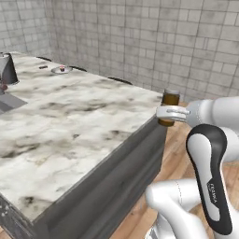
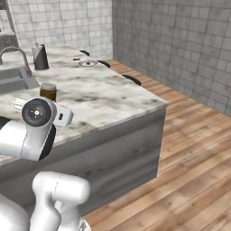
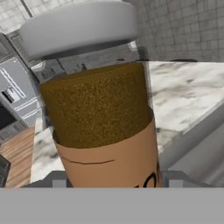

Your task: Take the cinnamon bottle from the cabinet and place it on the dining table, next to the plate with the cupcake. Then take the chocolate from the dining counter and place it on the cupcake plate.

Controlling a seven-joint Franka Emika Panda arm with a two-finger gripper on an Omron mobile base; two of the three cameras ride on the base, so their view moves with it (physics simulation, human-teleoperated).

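You have the cinnamon bottle in the end effector — the two pale fingers close around its label, well below the pale lid, and the jar stands upright in that grip. In the left base view it hangs beside the right-hand corner of the worktop, over the edge where the white marble gives way to the grey side panel, with wooden floor behind and below it. In the right base view the same jar peeks out above the arm's round wrist joint, seen against the marble.

Look at the hand view: the jar stands very close to the camera, its brown contents above an orange-tan label and the lid at the top, with the dark finger tips low on either side of it.

Far along the worktop, well apart from the jar, you can see the plate with the cupcake on it — a small pink-red dot on a grey disc. Just to its left lies a small dark bar, the chocolate, on the bare marble and clear of the plate. In the right base view the plate sits at the far end too, to the right of a dark cylinder and the sink with its curved tap.
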